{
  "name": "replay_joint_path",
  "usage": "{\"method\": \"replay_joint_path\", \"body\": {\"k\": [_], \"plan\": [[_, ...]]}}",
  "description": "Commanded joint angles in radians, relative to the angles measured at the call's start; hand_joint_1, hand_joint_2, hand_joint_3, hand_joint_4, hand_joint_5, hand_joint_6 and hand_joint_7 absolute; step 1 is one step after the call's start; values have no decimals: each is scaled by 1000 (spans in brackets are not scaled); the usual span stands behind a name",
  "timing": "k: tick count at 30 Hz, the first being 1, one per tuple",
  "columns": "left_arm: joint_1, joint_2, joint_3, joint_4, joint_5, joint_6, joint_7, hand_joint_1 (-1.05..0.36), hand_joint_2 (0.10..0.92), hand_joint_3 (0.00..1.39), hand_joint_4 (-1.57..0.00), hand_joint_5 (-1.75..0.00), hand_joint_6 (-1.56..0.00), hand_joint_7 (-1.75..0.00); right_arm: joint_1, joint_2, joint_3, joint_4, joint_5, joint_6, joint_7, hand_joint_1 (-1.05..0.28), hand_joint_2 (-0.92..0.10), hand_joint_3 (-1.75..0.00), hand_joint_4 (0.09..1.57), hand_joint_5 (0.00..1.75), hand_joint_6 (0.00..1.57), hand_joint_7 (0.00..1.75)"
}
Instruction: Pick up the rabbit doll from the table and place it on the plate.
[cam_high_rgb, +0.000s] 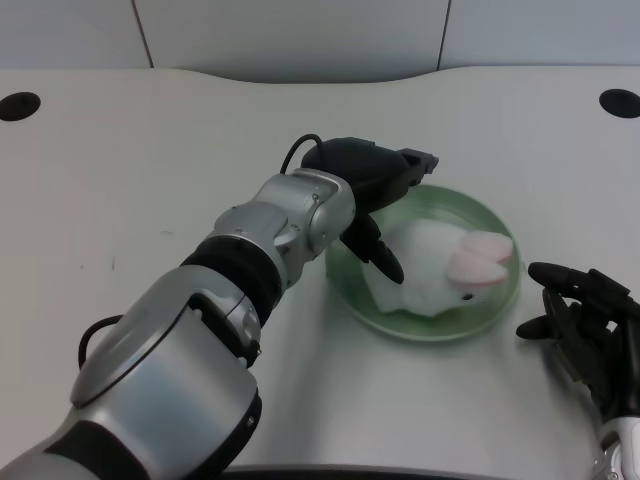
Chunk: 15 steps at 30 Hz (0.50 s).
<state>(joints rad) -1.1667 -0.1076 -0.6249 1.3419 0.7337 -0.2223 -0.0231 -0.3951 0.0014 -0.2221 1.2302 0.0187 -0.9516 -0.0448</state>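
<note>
While the silver forearm reached in from the lower left of the frame, the left hand (372, 195) hovered at centre over the left rim of the plate (500, 300); fingers apart, holding nothing, one dark finger pointing down just beside the doll's back. Rabbit doll (440, 268): white plush, pink ears, lying on the plate right of centre, head toward the right rim. Plate: green, translucent, round, resting on the white table (150, 150). Table: two dark round holes near the upper corners.
</note>
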Motion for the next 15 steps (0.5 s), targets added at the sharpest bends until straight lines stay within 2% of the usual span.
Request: {"method": "replay_joint_path", "body": {"k": [1,3,8,11,15], "plan": [[-11,15,7,-1,-6,9,-7,-1009,921,60,1,1,1,1,0,-15,-7,9,7,5,0,-345,-921,-310,908,1103,889,479],[-11,15,8,-2,-5,9,-7,-1009,921,65,1,1,1,1,-1,-15,-7,9,7,5,0,-345,-921,-310,909,1103,888,480],[70,177,159,-54,-143,-153,49,-947,921,137,-37,-25,1,1,2,-18,-3,2,3,12,1,-341,-921,-318,921,1120,888,482],[112,236,218,-76,-206,-211,10,-941,921,159,-90,-64,-4,-2,4,-16,-7,-1,18,15,31,-346,-921,-333,902,1124,883,481],[198,299,304,-114,-309,-306,-55,-922,921,190,-129,-109,-47,-26,6,-18,-2,-7,10,12,32,-358,-921,-352,880,1151,884,488]]}}
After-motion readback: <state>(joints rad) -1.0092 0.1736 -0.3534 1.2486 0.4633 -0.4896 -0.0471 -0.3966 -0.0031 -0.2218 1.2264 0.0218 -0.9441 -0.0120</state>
